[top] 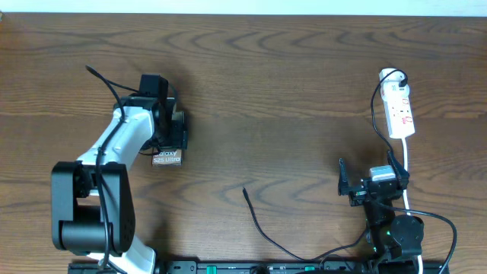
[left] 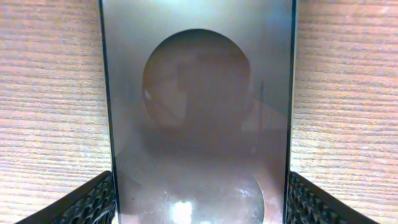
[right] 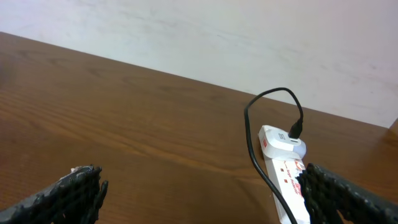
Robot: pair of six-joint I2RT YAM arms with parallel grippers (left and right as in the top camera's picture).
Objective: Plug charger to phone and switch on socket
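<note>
Risk: the charger (top: 262, 228) lies slack on the counter (top: 289, 76). Its thin plug tip (top: 245, 191) could skid or twist under a pinch, then miss the port. The right end effector (right: 202, 174) is released and empty, near its base and well apart from the tip. The left end effector (left: 199, 180) looks clenched on the long edges of the phone (top: 167, 158) at mid-left. A weak side grip could let it slip. The power strip (top: 400, 110) sits far right, beyond the right end effector.

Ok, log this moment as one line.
left jaws: gripping phone | right jaws: open, empty | charger: tip free on table
</note>
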